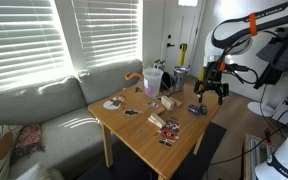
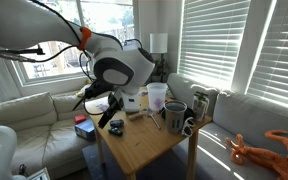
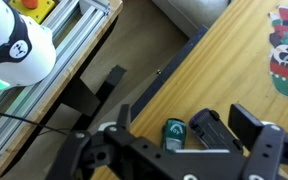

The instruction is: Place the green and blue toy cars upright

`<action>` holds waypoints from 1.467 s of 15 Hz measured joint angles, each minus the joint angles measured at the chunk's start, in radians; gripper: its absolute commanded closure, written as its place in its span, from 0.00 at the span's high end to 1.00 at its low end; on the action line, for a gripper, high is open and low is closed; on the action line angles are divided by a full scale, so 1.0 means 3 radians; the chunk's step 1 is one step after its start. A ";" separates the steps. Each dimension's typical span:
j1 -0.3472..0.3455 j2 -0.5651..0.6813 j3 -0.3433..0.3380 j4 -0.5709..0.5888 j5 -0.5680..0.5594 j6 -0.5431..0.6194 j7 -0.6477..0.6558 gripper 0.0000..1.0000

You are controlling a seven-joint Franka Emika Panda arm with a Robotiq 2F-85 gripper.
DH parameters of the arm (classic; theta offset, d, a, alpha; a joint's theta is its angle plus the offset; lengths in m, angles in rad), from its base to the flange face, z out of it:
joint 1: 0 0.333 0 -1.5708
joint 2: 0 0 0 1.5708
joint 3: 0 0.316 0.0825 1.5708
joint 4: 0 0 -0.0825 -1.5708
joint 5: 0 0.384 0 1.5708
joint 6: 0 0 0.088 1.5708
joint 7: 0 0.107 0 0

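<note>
We are hovering our black two-finger gripper (image 3: 184,125) wide open and empty just above a tiny bright blue-green toy car (image 3: 174,133) and, beside it, what seems a darker toy car (image 3: 209,128), near the pale wooden table's (image 3: 244,70) edge. Neither is being gripped; we are judging both rightings left to do.

We're in a home living room.
We've got a grey couch (image 1: 42,105) under slatted window blinds (image 1: 24,40), a wooden table (image 1: 134,135) beside it, and a table lamp (image 2: 157,42) near the window.
</note>
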 measured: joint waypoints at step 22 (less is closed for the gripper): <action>0.0301 0.0218 0.0178 0.0098 -0.0229 0.0434 -0.0348 0.89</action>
